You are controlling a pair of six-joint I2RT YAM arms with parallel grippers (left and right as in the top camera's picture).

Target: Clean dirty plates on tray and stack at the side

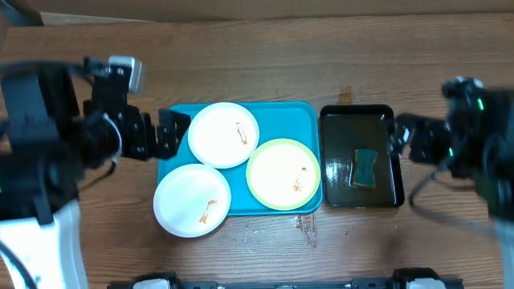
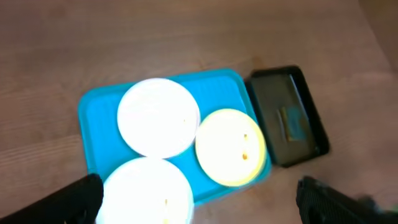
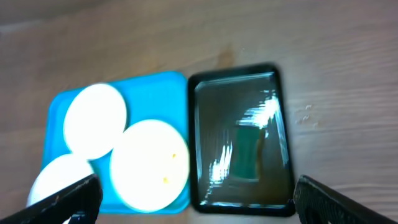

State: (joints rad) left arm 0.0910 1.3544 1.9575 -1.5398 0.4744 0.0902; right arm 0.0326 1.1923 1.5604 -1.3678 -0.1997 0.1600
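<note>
Three plates lie on the turquoise tray (image 1: 301,116). A white plate (image 1: 222,134) is at the back, a green-rimmed plate (image 1: 283,173) sits at the right, and another white plate (image 1: 192,200) overhangs the tray's front-left corner. Each carries small orange-brown smears. My left gripper (image 1: 173,134) hovers open at the tray's left edge, holding nothing. In the left wrist view its fingertips (image 2: 74,202) stand far apart above the front-left plate (image 2: 146,193). My right gripper (image 1: 399,136) is open and empty at the right edge of a black tray (image 1: 328,160), its fingertips (image 3: 339,202) spread wide.
The black tray (image 3: 191,143) sits right of the turquoise one and holds shiny liquid and a green-yellow sponge (image 1: 365,167). The wooden table (image 1: 265,64) stretches behind both trays. A dark stain (image 1: 307,227) marks the wood near the front.
</note>
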